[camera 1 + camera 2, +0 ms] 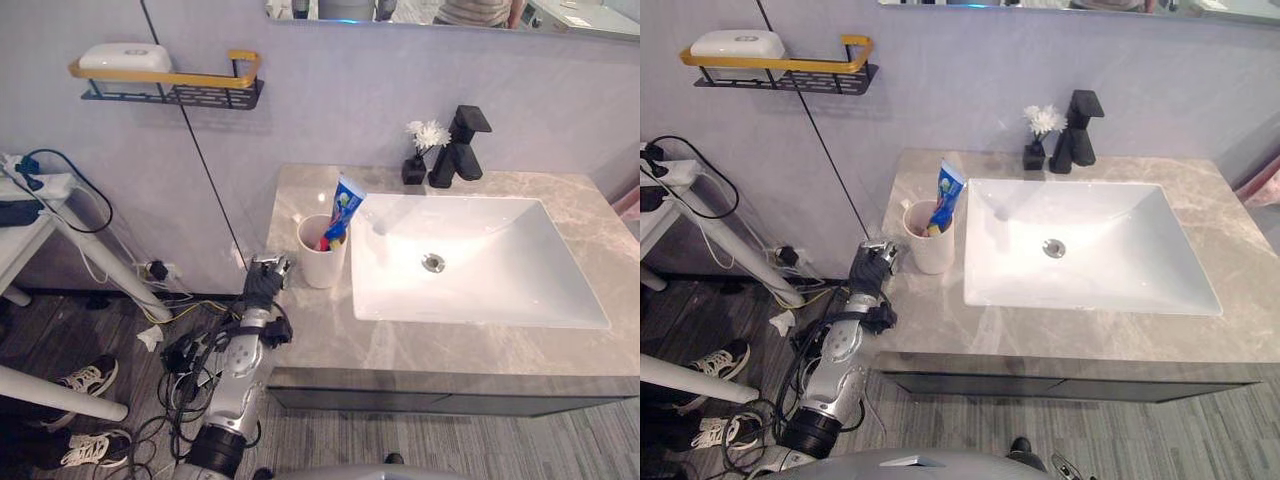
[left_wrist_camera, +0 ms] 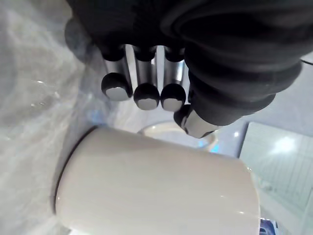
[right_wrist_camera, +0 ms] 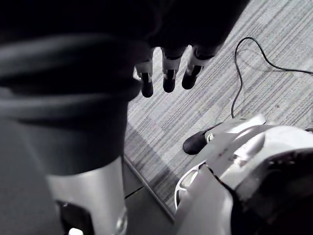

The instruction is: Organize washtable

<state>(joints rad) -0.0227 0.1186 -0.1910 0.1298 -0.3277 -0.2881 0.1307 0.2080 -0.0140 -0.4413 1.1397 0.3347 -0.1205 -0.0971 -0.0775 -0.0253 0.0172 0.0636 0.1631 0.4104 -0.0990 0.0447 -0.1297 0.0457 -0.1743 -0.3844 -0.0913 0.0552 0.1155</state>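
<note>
1. evidently set for a grasp, left hand (image 1: 265,281) hovered just beside the cup (image 1: 320,258), fingers curled, thumb drawn in.
2. cup stood left on the table (image 1: 330,345), holding toothpaste (image 1: 344,207).
3. right hand (image 3: 169,81) hung slack, idle.

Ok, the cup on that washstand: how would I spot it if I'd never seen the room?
Find the white sink set in the grey marble counter. Just off the sink's left edge stands a white cup, with the robot's left hand close beside it. Unlike the black vase by the tap, it holds a blue toothpaste tube.
</note>
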